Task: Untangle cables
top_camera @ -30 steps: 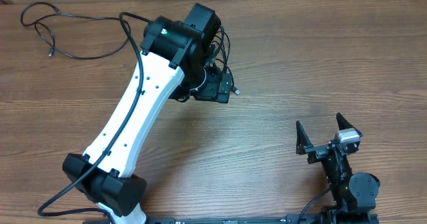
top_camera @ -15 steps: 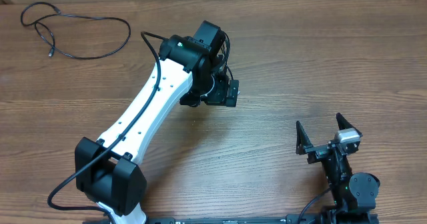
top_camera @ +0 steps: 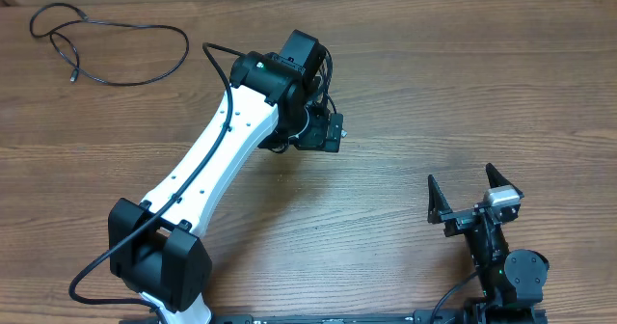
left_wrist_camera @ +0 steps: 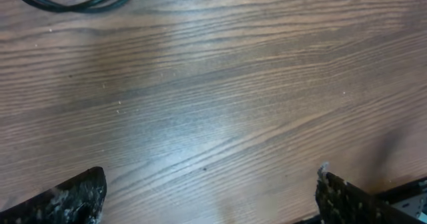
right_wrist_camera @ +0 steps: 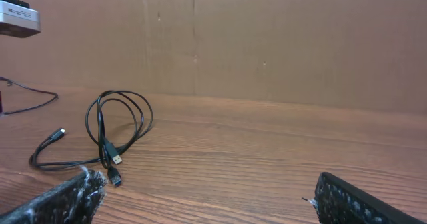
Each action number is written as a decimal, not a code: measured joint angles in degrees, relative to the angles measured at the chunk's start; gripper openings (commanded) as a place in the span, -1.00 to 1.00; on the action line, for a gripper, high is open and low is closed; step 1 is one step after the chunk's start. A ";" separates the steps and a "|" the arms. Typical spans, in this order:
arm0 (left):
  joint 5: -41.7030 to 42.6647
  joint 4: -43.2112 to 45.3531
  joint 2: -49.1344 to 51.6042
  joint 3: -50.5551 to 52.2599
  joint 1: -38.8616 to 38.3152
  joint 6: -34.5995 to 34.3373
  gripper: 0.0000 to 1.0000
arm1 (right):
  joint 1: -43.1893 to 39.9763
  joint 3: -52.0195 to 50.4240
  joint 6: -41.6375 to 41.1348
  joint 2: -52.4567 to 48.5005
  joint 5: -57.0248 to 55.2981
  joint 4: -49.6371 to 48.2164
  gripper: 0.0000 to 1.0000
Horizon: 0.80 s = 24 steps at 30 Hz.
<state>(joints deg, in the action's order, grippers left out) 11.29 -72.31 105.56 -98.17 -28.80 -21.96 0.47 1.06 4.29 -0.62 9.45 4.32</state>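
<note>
— The left gripper hangs over the bare table, jaws spread wide, nothing between them.
— And the cables?
— One loose cable sprawls in the overhead's upper left; a coiled bundle lies left of centre in the right wrist view (plugs showing).
— The right gripper?
— Lower right, jaws apart, empty.

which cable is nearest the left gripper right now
The coiled cable, lying just ahead of the left gripper and partly hidden under that arm's wrist from overhead. The other, a loose cable, sprawls far away at the table's far left corner.
</note>
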 measured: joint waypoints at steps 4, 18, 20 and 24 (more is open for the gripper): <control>-0.20 -0.09 0.00 0.00 0.00 0.02 0.99 | 0.00 0.00 0.00 0.00 0.00 -0.02 1.00; -1.90 6.97 0.00 1.11 0.00 -1.11 1.00 | 0.00 0.00 0.00 0.00 -0.02 -0.04 1.00; -3.26 13.18 0.00 1.44 0.00 -2.12 1.00 | 0.00 0.00 0.00 0.00 -0.02 0.00 1.00; -6.62 21.53 0.00 1.55 0.00 -5.77 1.00 | 0.00 0.00 0.00 0.00 0.00 0.00 1.00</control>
<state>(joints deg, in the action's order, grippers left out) 4.67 -50.78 105.56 -96.62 -28.80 -27.73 0.47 1.06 4.29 -0.62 9.45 4.32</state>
